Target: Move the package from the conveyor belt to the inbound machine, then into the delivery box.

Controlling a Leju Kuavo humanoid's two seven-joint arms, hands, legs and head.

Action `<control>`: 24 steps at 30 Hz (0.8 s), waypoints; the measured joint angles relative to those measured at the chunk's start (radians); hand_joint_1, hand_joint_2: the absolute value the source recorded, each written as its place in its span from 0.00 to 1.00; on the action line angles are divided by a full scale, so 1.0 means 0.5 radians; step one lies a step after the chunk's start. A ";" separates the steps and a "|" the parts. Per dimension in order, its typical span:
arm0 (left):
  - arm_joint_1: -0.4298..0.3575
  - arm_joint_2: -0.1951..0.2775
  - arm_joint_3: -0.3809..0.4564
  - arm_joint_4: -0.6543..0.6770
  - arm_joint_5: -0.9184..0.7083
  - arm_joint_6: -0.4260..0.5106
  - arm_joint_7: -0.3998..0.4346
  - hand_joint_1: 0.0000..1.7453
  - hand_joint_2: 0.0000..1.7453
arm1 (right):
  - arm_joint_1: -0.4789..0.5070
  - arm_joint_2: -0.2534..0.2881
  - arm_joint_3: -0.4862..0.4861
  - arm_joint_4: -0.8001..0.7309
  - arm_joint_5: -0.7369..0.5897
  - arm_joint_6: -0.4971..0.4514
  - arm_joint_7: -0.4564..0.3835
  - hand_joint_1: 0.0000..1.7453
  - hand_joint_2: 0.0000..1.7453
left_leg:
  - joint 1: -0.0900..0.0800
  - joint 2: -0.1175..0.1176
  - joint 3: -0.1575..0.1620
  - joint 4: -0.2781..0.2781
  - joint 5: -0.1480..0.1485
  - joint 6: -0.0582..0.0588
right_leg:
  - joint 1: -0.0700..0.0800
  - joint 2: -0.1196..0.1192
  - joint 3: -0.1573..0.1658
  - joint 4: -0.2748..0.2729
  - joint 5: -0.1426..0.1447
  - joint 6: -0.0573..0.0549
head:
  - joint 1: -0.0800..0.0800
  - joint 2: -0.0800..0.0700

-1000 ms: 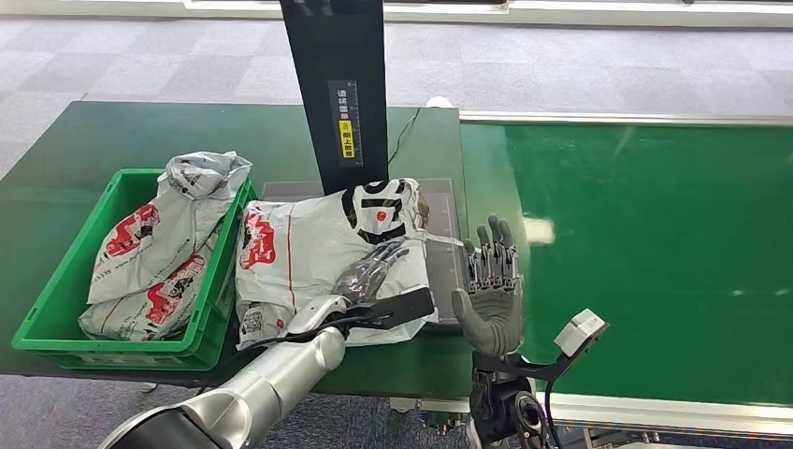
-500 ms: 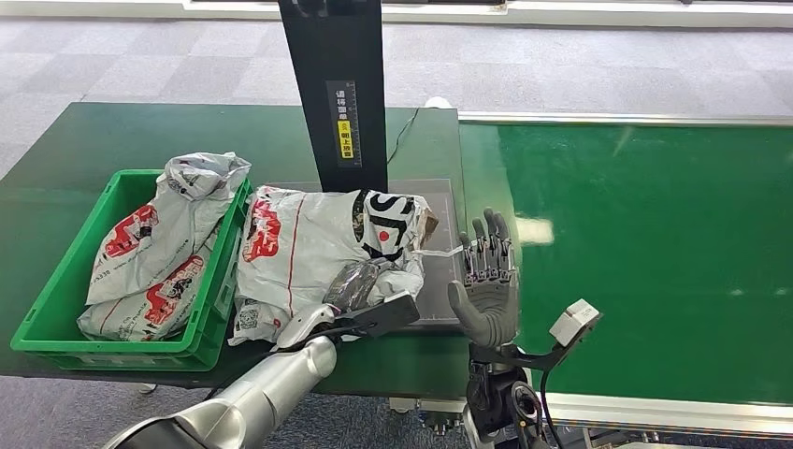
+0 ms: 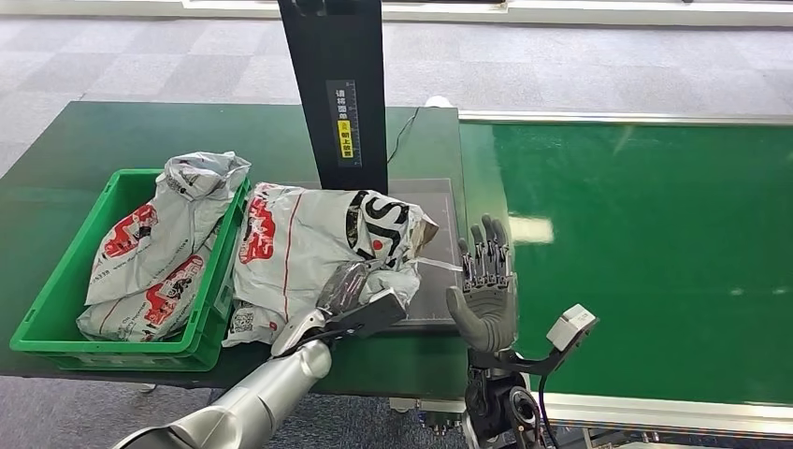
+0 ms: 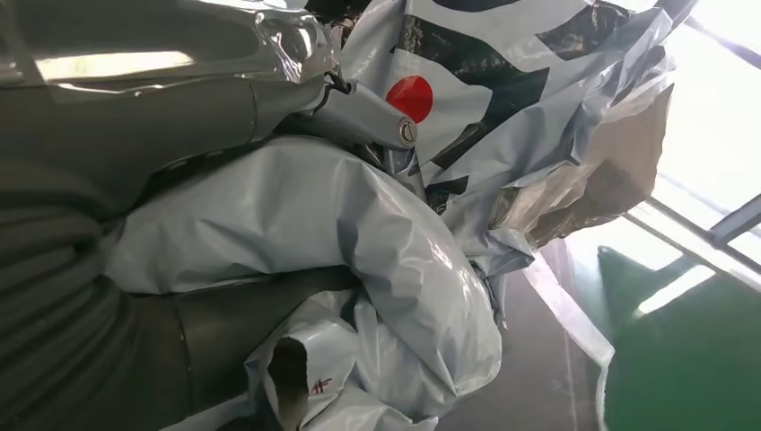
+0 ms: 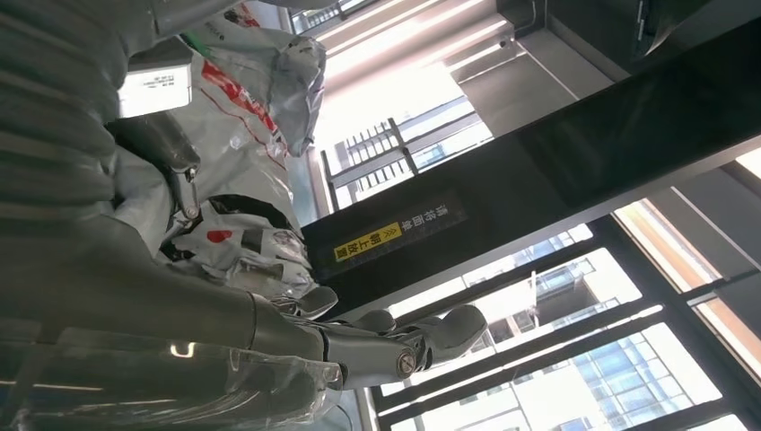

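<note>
Left hand (image 3: 348, 285) sits at the desk's (image 3: 112, 131) near edge, fingers dug into the package (image 3: 309, 243). In the left wrist view a fold of grey film is bunched between thumb and fingers (image 4: 359, 112), so it holds the bag by a pinch of plastic, likely because the soft mailer offers no firm edge. The silver forearm comes up from the near edge at a low slant, wrist angled away from the crate side.

Right hand (image 3: 486, 285) stands upright just off the package's conveyor-side edge, palm facing the head camera, fingers spread wide and straight, holding nothing. Not touching as far as I can tell. Probably posed as a stop or support on that side.

Package lies crumpled on the inbound machine's scan plate (image 3: 439, 201), its far part under the black post (image 3: 338, 89), one end touching the wall of the green delivery box (image 3: 56, 271) at the desk's left. The box already has other bags (image 3: 154, 253) in it.

Conveyor belt (image 3: 655, 234) lies on the right. Judging by this, the scan stage is in hand and the drop into the box is next.
</note>
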 joint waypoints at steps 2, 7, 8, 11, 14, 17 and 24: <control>0.019 0.000 0.010 -0.030 0.017 0.008 -0.022 1.00 1.00 | 0.006 0.000 -0.001 0.000 0.002 0.000 -0.002 0.00 1.00 | 0.000 0.000 -0.004 0.000 0.000 0.000 | 0.000 0.000 -0.004 0.000 0.000 0.000 | 0.000 0.000; 0.047 0.003 0.016 -0.079 0.024 0.010 -0.024 1.00 1.00 | 0.010 0.000 -0.001 0.000 0.004 0.000 -0.003 0.00 1.00 | 0.000 0.000 -0.010 0.001 0.000 0.000 | 0.000 0.000 -0.010 0.000 0.000 0.000 | 0.000 0.000; 0.050 0.004 0.017 -0.085 0.024 0.010 -0.024 1.00 1.00 | 0.010 0.000 -0.001 0.000 0.004 0.000 -0.003 0.00 1.00 | 0.000 0.000 -0.011 0.001 0.000 0.000 | 0.000 0.000 -0.011 0.000 0.000 0.000 | 0.000 0.000; 0.058 0.005 0.018 -0.098 0.024 0.010 -0.024 1.00 1.00 | 0.010 0.000 -0.001 0.001 0.004 0.000 -0.003 0.00 1.00 | 0.000 0.000 -0.014 0.001 0.000 0.000 | 0.000 0.000 -0.014 0.000 0.000 0.000 | 0.000 0.000; 0.066 0.006 0.026 -0.113 0.042 0.020 -0.048 1.00 1.00 | 0.012 0.000 -0.002 0.002 0.004 -0.001 -0.004 0.00 1.00 | 0.000 0.000 -0.015 0.001 0.000 0.000 | 0.000 0.000 -0.015 0.000 0.000 0.000 | 0.000 0.000; 0.107 0.009 0.043 -0.180 0.155 0.047 -0.163 1.00 1.00 | 0.021 0.000 -0.003 0.002 0.005 -0.008 -0.005 0.00 1.00 | 0.000 0.000 -0.016 0.001 0.000 0.000 | 0.000 0.000 -0.016 0.000 0.000 0.000 | 0.000 0.000; 0.515 0.117 0.059 -1.086 0.634 -0.011 -0.292 1.00 1.00 | 0.120 -0.015 -0.011 -0.040 0.002 -0.064 -0.019 0.00 1.00 | 0.000 0.002 -0.024 0.000 -0.001 0.000 | 0.000 0.003 -0.025 0.000 0.000 0.000 | 0.000 0.000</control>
